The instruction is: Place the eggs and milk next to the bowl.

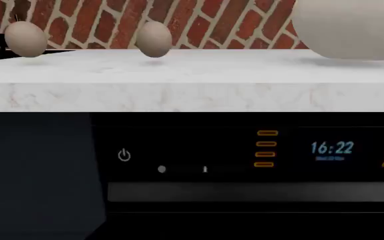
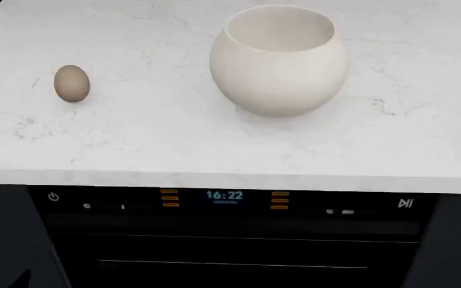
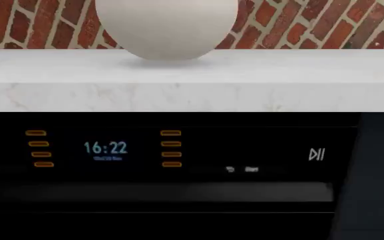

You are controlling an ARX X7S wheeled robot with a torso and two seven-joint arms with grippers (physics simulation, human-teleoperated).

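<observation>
My grippers are out of sight, so I cannot tell their jaws; one egg (image 2: pixel 72 83) sits well apart from the bowl (image 2: pixel 279 59); no milk shows; a clumsy push could roll it away.

This is a home kitchen. A white marble-look countertop (image 2: pixel 134 138) runs across the scene, and built in directly under it is a black oven (image 2: pixel 230 240) with a dark glass front. The oven's control strip (image 2: pixel 230 204), just below the countertop edge, carries a power symbol, orange indicator bars, a start/pause symbol and a blue clock display (image 2: pixel 225 195) reading 16:22. Behind the countertop rises a red brick wall (image 3: pixel 298 25) with pale mortar, laid at an angle. On the countertop sit cooking things: a large cream bowl (image 2: pixel 279 60) and, to its left, brown eggs (image 1: pixel 154 38), one in the head view, two in the left wrist view.
</observation>
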